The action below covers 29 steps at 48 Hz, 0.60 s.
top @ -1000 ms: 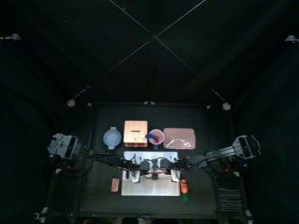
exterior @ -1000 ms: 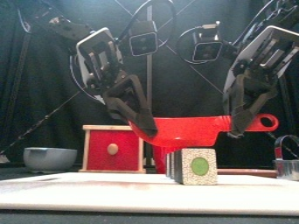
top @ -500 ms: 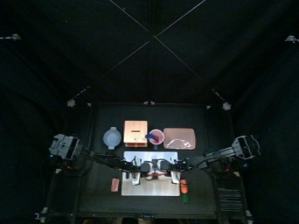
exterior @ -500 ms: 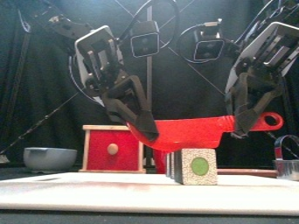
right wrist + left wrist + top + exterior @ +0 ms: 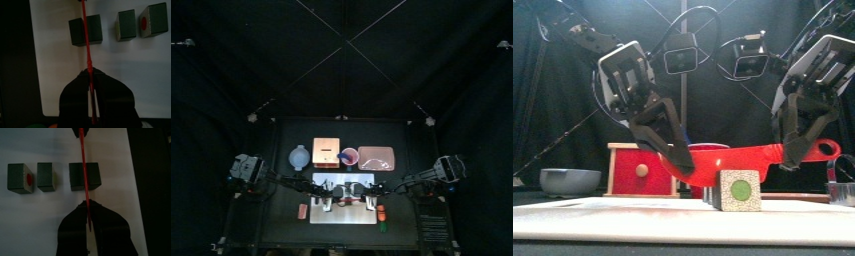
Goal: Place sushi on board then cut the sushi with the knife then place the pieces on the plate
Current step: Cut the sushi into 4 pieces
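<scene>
Over the white board, the left gripper and the right gripper are each clenched on one end of the red knife, which is already down into the sushi roll standing on the board. Both wrist views show the blade edge-on, lined up across the largest block, with two smaller pieces set apart beside it. The cutting step appears to be in hand. Blade and block already touch. The next move likely calls for both arms to press down together, evenly, so the block splits rather than tips. The pink tray lies behind the board.
</scene>
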Each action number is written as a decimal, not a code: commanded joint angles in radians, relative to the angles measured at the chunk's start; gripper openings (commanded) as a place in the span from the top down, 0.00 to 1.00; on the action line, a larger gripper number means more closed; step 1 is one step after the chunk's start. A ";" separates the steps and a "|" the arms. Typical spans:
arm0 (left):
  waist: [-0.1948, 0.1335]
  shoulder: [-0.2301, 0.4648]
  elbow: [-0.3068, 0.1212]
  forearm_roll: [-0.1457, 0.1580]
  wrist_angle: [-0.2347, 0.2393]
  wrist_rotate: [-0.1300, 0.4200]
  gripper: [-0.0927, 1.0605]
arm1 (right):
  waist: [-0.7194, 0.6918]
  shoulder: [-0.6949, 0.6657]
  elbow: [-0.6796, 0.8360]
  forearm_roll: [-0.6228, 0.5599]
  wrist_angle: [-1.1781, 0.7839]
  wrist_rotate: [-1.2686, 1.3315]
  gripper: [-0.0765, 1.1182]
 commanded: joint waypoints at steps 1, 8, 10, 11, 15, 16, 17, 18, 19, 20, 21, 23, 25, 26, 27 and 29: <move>-0.014 0.011 -0.017 -0.003 0.005 0.002 0.57 | 0.006 0.008 -0.008 0.002 0.002 0.003 0.63; -0.015 0.038 -0.015 -0.012 0.005 0.002 0.57 | 0.015 0.043 -0.012 0.003 0.002 0.003 0.63; -0.015 0.046 -0.015 -0.015 0.005 0.002 0.57 | 0.018 0.048 -0.014 0.003 0.003 0.005 0.63; -0.015 0.051 -0.015 -0.017 0.006 0.002 0.57 | 0.018 0.049 -0.014 0.003 0.002 0.005 0.63; -0.017 0.052 -0.015 -0.025 0.014 0.002 0.57 | 0.023 0.052 -0.015 0.017 0.002 0.005 0.63; -0.017 0.051 -0.015 -0.028 0.015 0.002 0.57 | 0.025 0.051 -0.017 0.025 0.003 0.003 0.63; -0.020 0.051 -0.015 -0.029 0.018 0.002 0.57 | 0.028 0.049 -0.017 0.031 0.002 0.003 0.63; -0.021 0.046 -0.015 -0.032 0.020 0.000 0.57 | 0.031 0.049 -0.017 0.035 0.002 0.003 0.63; -0.025 0.044 -0.015 -0.034 0.021 0.002 0.57 | 0.034 0.048 -0.017 0.041 0.002 0.002 0.63; -0.026 0.043 -0.015 -0.037 0.021 0.002 0.57 | 0.038 0.046 -0.017 0.048 0.002 0.002 0.63; -0.028 0.040 -0.015 -0.037 0.023 0.000 0.57 | 0.046 0.046 -0.017 0.057 0.002 0.002 0.63; -0.034 0.035 -0.015 -0.038 0.023 0.000 0.57 | 0.055 0.044 -0.018 0.064 0.002 0.002 0.63; -0.038 0.031 -0.015 -0.041 0.023 0.000 0.57 | 0.064 0.044 -0.020 0.071 0.002 0.002 0.63; -0.040 0.028 -0.017 -0.041 0.025 0.000 0.57 | 0.069 0.044 -0.021 0.075 0.002 0.003 0.63; -0.043 0.026 -0.017 -0.043 0.023 0.000 0.57 | 0.074 0.044 -0.023 0.078 0.002 0.003 0.63; -0.046 0.023 -0.018 -0.044 0.021 0.000 0.57 | 0.081 0.044 -0.025 0.087 0.002 0.003 0.63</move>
